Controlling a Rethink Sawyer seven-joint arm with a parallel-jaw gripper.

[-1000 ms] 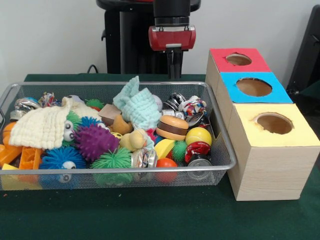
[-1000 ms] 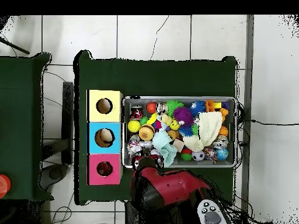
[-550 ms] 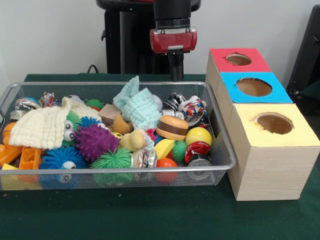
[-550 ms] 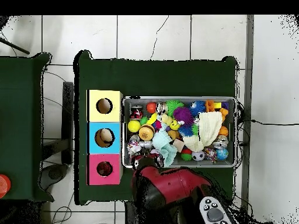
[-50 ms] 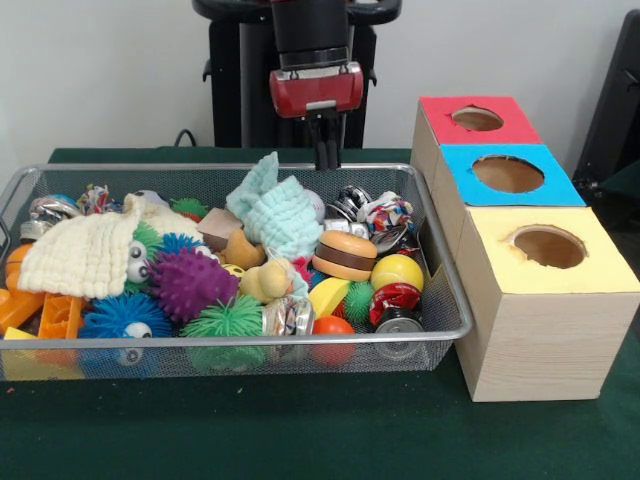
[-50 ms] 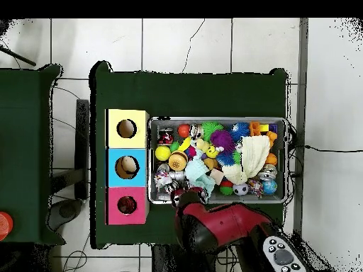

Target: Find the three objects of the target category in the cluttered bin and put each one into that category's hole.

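Above the far rim of the silver wire-mesh bin [image 5: 440,290], the red-and-black gripper [image 5: 326,155] hangs empty, jaws clenched together.
Beneath it lies the pale-blue knitted cloth [image 5: 275,212] among spiky balls; beside the bin stands the wooden box [image 5: 535,340] with 3 holes: red, blue, yellow.

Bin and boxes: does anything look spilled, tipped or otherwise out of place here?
Nothing stands out. The wire bin sits flat on the table, its jumble of toys and cloths all inside the rim. The red box, blue box and yellow box stand in a straight row beside it. The gripper hangs above the bin's far edge.
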